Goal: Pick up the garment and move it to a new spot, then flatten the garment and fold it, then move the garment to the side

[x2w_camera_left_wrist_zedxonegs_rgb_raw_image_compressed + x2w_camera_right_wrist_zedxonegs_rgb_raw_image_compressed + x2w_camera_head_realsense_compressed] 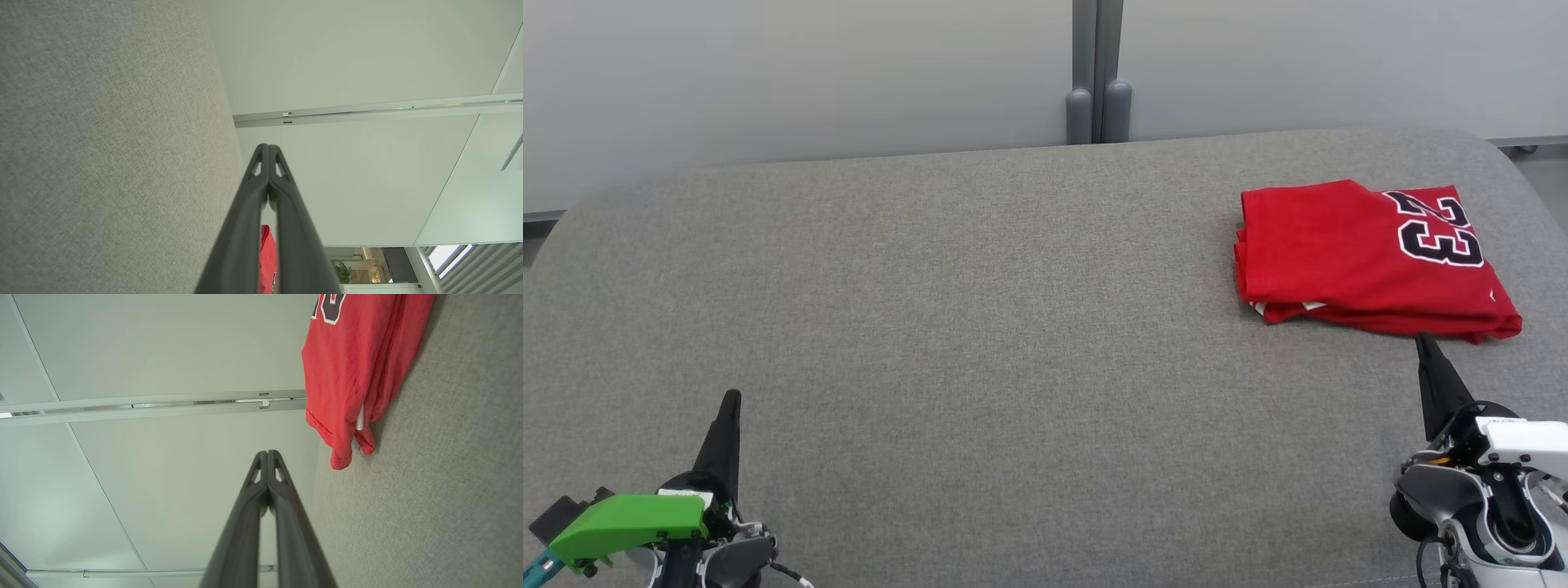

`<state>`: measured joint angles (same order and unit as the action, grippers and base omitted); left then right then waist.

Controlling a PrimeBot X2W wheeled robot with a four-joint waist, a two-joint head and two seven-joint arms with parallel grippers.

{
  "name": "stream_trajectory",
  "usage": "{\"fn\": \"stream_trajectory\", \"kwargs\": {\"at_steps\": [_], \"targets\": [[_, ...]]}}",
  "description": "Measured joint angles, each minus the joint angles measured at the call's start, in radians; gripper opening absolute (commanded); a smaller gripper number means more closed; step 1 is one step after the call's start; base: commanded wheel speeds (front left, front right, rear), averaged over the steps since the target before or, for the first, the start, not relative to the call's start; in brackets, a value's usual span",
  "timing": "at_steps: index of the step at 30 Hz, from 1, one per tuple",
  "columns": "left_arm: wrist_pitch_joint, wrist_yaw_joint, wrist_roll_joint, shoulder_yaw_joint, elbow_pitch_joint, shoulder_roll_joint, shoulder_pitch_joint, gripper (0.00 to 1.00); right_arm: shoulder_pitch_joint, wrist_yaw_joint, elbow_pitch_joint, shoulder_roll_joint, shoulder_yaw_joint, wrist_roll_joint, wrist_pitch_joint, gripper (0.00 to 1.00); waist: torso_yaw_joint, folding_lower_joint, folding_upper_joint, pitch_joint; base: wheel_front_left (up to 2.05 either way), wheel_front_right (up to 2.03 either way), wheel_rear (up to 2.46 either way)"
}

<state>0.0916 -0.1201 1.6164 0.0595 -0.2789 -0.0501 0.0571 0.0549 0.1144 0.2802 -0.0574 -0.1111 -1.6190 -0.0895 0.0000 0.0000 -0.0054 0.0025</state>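
Observation:
The garment (1368, 257) is a red jersey with a black and white "23", lying folded in a neat stack at the right of the grey fabric surface (980, 310). My right gripper (1421, 339) is shut and empty, its tip just short of the garment's near edge. In the right wrist view the garment (355, 363) lies ahead and to the right of the shut gripper (267, 452). My left gripper (734, 396) rests shut and empty at the lower left, far from the garment. In the left wrist view a strip of the red garment (267, 261) shows between the closed fingers (245, 220).
The grey surface has rounded far corners and ends at a pale wall with a grey vertical post (1098, 73) behind its middle. Wide bare fabric lies between the two grippers and to the left of the jersey.

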Motion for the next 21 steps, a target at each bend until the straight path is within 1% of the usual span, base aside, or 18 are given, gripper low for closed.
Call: {"fn": "stream_trajectory", "kwargs": {"at_steps": [21], "targets": [[0.0, -0.003, 0.0, 0.001, -0.002, 0.0, 0.0, 0.0, 0.0, 0.0, 0.002, 0.0, -0.001, 0.0, -0.001, 0.0, 0.0, 0.0, 0.0, 0.0, 0.0, 0.0, 0.0]]}}
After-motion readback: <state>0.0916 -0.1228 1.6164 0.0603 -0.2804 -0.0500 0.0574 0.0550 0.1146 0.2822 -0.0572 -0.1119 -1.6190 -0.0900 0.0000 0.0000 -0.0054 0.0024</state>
